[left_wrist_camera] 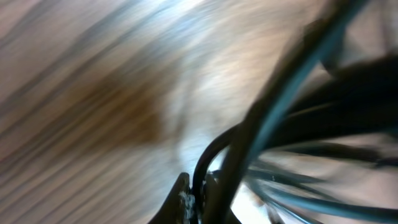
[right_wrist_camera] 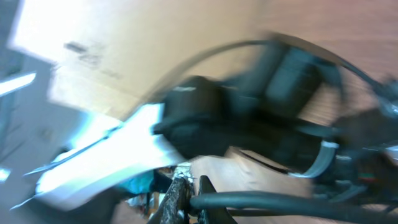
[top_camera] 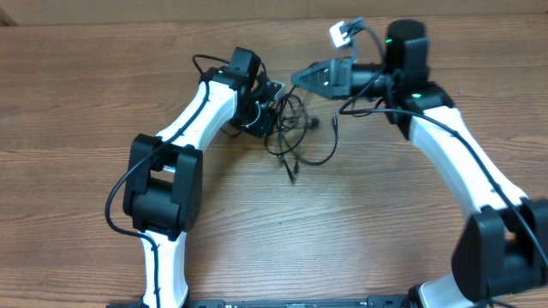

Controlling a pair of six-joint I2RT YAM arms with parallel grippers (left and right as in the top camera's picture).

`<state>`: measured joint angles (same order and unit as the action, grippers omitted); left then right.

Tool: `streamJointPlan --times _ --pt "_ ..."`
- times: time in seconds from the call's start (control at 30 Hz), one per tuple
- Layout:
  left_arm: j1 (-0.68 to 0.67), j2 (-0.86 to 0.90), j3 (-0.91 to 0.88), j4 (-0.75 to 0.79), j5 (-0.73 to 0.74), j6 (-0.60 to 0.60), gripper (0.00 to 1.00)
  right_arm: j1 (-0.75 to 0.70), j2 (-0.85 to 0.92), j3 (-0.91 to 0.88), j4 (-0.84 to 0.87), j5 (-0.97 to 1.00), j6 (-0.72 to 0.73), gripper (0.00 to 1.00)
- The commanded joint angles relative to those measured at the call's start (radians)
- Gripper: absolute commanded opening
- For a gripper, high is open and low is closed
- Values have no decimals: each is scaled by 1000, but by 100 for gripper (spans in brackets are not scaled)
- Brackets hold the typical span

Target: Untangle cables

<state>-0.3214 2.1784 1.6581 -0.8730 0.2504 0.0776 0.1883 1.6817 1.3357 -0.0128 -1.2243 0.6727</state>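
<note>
Both jaws are closed, each seemingly pinching the cables [top_camera: 287,128]; pull apart slowly, the right gripper high over the table [top_camera: 86,85], watching for knots.

Overhead view is evenly lit and mostly sharp, shadows soft on the table [top_camera: 77,103]; both wrist views are heavily smeared.

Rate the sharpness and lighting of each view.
Overhead: mostly sharp and evenly lit, the thin black tangled cables partly blurred on the brown wooden table. Left wrist: heavy motion blur, wood grain smeared into streaks, cables soft dark bands. Right wrist: blurred too, outlines smeared, a bright washed-out patch at left.
</note>
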Motion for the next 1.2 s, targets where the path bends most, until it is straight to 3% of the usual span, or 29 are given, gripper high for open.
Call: streamJointPlan --times 0.0,0.07,0.37,0.47,0.53,0.67,0.77,0.87,1.0,1.17 --pt "-6 31 -18 -14 -357 -163 4 -34 -125 50 38 -134 69 4" --pt "-6 27 -18 -21 -418 -184 4 -55 -142 50 34 -137 90 4" --pt "1 7 -18 -32 -422 -195 4 -101 -149 49 -113 -132 34 4" --pt "11 3 -18 -37 -432 -209 4 -144 -149 49 -255 -53 -40 4" --pt "16 -3 -18 -37 -410 -201 4 -175 -149 49 -424 63 -114 4" --pt "16 -16 -18 -37 -410 -201 4 -219 -148 49 -803 501 -269 4" --pt "19 -21 -18 -39 -420 -210 4 -222 -148 49 -1039 984 -270 4" --pt "32 -21 -18 -48 -472 -253 4 -223 -148 49 -1186 1295 -229 4" --pt "54 -21 -18 -69 -549 -311 4 -223 -148 49 -1275 1472 -140 4" --pt "66 -21 -18 -73 -522 -304 4 -223 -148 45 -1295 1467 -94 4"
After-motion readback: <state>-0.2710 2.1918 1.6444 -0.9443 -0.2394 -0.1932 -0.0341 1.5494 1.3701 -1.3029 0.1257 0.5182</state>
